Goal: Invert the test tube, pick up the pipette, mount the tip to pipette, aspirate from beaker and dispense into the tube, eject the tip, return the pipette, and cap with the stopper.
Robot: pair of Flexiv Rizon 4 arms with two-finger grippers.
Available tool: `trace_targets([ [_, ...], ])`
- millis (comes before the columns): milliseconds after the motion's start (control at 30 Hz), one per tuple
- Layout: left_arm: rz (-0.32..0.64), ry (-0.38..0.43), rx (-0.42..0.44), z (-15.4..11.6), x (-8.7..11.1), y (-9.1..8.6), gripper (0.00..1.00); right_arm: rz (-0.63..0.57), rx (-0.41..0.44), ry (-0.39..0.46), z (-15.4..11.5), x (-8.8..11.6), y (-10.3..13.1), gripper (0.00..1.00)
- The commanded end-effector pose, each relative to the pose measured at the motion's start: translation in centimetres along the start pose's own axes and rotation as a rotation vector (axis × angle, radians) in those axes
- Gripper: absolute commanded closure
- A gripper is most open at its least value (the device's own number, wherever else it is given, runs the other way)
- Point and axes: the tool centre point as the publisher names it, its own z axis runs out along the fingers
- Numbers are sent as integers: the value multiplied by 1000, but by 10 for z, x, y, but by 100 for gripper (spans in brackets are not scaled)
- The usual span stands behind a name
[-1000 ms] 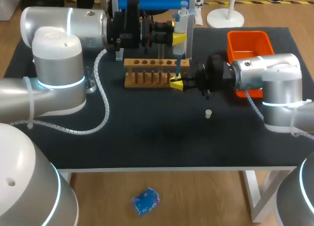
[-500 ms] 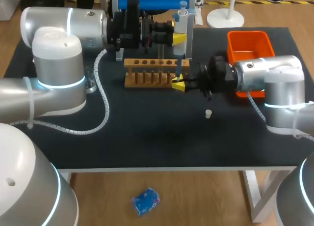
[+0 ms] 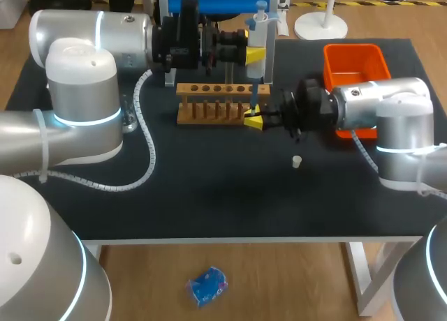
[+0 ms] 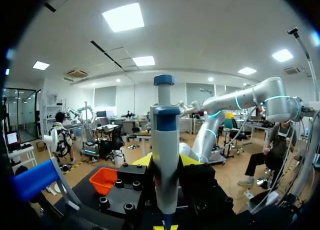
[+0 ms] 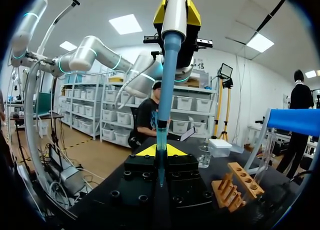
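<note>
Seen from above, the left hand clamps the upright grey pipette with the blue plunger cap above the right end of the light wooden test-tube rack. The pipette's blue plastic shaft points down at the right hand, which is closed just beside that end of the rack. A small white stopper lies well apart on the black tabletop. An orange plastic bin sits behind the right arm.

At the left wrist, the pipette stands gripped between both yellow fingers.

At the right wrist, the fingers pinch the small clear pipette tip upright, and the blue shaft reaches down into its mouth (I cannot make out any liquid level).
</note>
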Motion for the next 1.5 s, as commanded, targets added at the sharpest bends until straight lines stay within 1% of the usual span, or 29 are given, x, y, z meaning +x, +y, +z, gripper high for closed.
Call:
trace_targets([
  [33,2,-1,3,1,-1,1,100,10,-1,0,1,1,3,100],
  [167,2,-1,3,1,-1,1,100,39,13,-6,1,1,4,100],
  [433,2,-1,3,1,-1,1,100,47,-4,-6,1,1,8,100],
  [767,2,-1,3,1,-1,1,100,-1,3,-8,1,-1,14,100],
  [933,2,-1,3,1,-1,1,100,-7,7,-12,1,-2,16,100],
  [1133,2,-1,3,1,-1,1,100,21,16,-21,1,-2,18,100],
  [1333,2,-1,3,1,-1,1,100,54,1,-32,1,-2,22,100],
  [1500,2,-1,3,1,-1,1,100,47,6,-32,2,-2,24,100],
])
